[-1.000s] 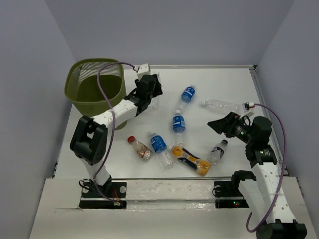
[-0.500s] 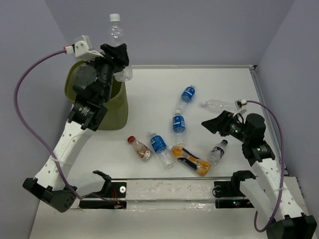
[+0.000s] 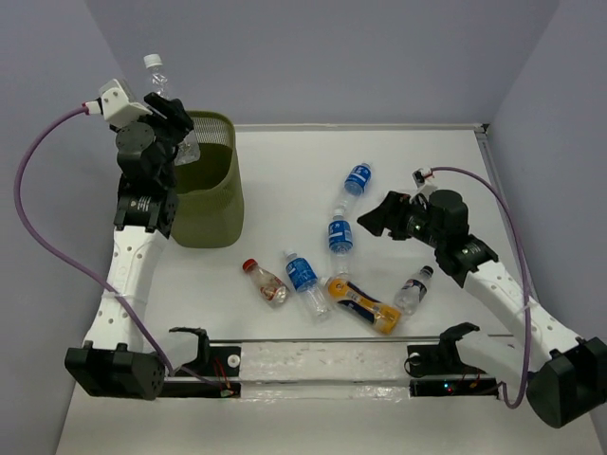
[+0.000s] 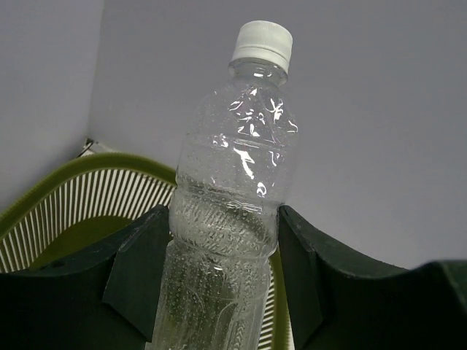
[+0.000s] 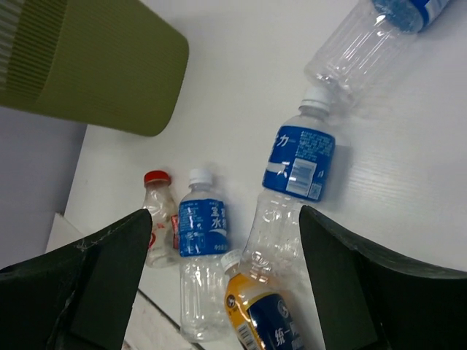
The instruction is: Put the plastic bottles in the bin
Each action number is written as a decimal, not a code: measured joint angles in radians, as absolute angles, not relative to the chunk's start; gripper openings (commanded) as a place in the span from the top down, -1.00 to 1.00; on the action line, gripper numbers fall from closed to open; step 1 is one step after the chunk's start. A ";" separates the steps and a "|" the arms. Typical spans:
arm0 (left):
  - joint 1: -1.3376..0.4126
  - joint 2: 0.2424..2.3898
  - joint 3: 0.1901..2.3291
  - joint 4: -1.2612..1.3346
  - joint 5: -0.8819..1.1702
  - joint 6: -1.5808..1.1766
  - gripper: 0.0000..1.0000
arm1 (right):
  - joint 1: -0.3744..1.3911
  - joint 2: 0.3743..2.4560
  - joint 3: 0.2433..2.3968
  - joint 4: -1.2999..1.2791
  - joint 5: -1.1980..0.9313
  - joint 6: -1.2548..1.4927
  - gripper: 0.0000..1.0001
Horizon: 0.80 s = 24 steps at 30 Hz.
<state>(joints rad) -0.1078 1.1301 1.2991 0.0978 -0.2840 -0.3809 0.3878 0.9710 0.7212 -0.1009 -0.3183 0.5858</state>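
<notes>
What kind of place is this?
Probably a robot lab: a left arm and right arm mounted on a white table, plain grey walls around it, bottles scattered near a bin.

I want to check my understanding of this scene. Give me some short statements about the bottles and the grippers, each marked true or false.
1. The left gripper holds a clear bottle with a white cap. True.
2. This bottle lies inside the bin. False: it is in the air by the bin's rim, cap upward.
3. The right gripper is shut on a bottle. False: it is open and holds nothing.
4. The red-capped bottle lies on the table beside a blue-labelled bottle. True.
</notes>
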 measured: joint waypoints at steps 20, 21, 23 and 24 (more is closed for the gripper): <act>-0.050 0.924 1.135 0.094 -0.157 -0.463 -0.98 | 0.407 1.682 1.269 -0.099 0.104 0.501 -0.96; -0.051 0.883 1.134 0.098 -0.123 -0.467 -0.98 | 0.407 1.708 1.294 -0.119 0.137 0.501 -0.96; -0.058 0.808 1.121 0.111 -0.045 -0.475 -0.98 | 0.407 1.774 1.358 -0.150 0.194 0.499 -0.97; -0.067 0.776 1.111 0.118 0.004 -0.479 -0.98 | 0.407 1.811 1.391 -0.171 0.223 0.498 -0.97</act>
<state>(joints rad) -0.0669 0.7765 1.1114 0.1177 0.0036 -0.4793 0.4068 1.8111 1.3907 -0.1707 0.2230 0.4984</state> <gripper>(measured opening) 0.989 0.984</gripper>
